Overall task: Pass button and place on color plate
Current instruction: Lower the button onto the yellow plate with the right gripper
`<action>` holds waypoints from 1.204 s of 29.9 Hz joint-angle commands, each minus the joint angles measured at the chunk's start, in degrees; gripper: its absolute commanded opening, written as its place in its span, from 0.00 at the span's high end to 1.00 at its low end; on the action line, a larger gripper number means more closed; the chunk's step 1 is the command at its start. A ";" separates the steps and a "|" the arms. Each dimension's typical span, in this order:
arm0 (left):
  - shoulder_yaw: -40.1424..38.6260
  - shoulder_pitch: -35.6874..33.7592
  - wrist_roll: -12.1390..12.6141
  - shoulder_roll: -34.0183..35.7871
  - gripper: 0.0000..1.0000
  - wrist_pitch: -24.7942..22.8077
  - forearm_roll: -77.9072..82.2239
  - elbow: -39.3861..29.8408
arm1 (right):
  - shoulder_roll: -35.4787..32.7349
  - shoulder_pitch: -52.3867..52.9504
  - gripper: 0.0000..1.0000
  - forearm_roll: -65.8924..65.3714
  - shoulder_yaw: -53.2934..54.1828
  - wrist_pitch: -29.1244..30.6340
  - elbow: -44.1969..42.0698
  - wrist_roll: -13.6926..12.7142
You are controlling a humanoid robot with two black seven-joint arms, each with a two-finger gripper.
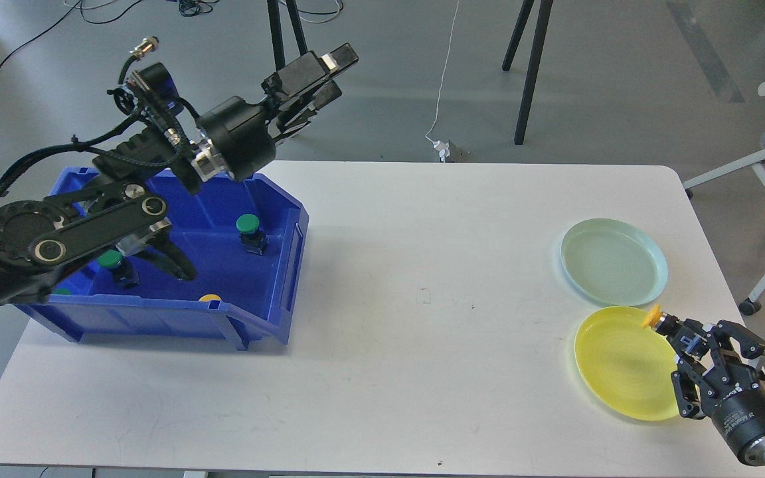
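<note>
1. Right tool (682,342) clamped on the button (660,321), yellow cap over the color plate's (615,372) far rim.
2. Left tool (313,79) raised above the blue bin (269,292); whether fingers are open or together, hard to tell.

Blue plastic bin (276,279) at table (382,265) left w/ green-capped buttons (248,224), pale mint-green round plate (613,262) at right, black tripod legs (532,66) behind.

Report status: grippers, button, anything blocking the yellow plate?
Right gripper shut on button, at yellow plate's right rim. Left gripper empty, raised behind blue bin. Plate unobstructed.
</note>
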 commanded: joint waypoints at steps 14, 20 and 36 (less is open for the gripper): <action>10.80 4.24 0.01 6.96 0.06 -5.27 32.17 20.65 | 3.32 0.52 0.39 0.61 0.44 -1.69 0.38 0.01; 12.56 4.95 0.01 5.82 0.06 -5.27 32.17 23.90 | 3.14 0.09 0.38 0.61 0.88 -0.98 1.00 0.01; 15.37 5.47 0.01 1.60 0.06 -7.02 32.17 31.81 | 3.50 -0.88 0.36 3.76 4.29 3.22 2.31 0.01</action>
